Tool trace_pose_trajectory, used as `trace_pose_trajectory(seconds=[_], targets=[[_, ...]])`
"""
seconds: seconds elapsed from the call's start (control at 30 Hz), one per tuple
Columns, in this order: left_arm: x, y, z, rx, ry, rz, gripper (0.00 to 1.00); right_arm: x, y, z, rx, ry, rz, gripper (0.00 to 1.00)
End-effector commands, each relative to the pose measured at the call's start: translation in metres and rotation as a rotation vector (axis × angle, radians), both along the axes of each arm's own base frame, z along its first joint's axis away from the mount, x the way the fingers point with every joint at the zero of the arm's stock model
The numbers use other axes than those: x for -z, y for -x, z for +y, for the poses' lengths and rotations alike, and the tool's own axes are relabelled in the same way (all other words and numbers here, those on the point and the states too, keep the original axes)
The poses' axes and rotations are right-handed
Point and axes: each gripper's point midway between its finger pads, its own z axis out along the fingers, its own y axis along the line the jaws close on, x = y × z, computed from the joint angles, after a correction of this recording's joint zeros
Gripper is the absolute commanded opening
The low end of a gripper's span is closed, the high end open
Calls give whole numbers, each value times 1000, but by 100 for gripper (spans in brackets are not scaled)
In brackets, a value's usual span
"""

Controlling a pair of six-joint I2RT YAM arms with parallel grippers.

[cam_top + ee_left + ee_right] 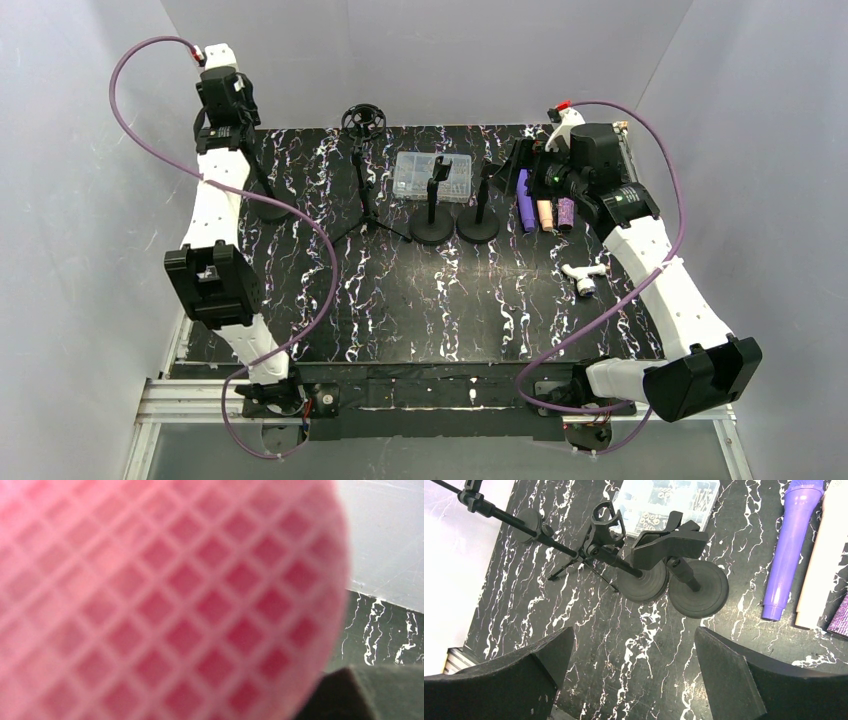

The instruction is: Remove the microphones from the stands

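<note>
One pink mic head [165, 600] fills L wrist cam at far-left stand [268, 208], L fingers hidden so can't tell grip, R fingers [734, 680] spread & empty, nothing bracing base: an off-axis pull could tip stand or slip off mesh.

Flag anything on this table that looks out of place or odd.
A small white fitting lies loose on the table, apart from the three microphones laid side by side at the far right. Also, the left wrist view is almost filled by a blurred pink microphone grille.
</note>
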Motion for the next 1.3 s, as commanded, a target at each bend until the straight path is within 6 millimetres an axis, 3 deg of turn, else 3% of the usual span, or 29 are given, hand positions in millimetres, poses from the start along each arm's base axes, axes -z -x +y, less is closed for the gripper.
trace_pose_trajectory(seconds=[0.0, 0.27, 0.6, 0.83, 1.03, 1.27], targets=[[-81, 50, 9, -51, -75, -109, 0, -17, 0, 5, -20, -18, -59, 100], [-102, 94, 0, -50, -56, -124, 0, -20, 1, 7, -23, -24, -61, 100], [-111, 165, -54, 91, -7, -95, 0, -35, 7, 5, -13, -38, -89, 100], [-100, 215, -116, 303, 76, -64, 0, -42, 15, 3, -10, -38, -102, 100], [-79, 254, -189, 649, 270, -56, 0, -45, 22, 5, -20, -48, -111, 100], [-77, 292, -271, 1088, 391, -95, 0, -51, 33, 15, -51, -69, -134, 100]])
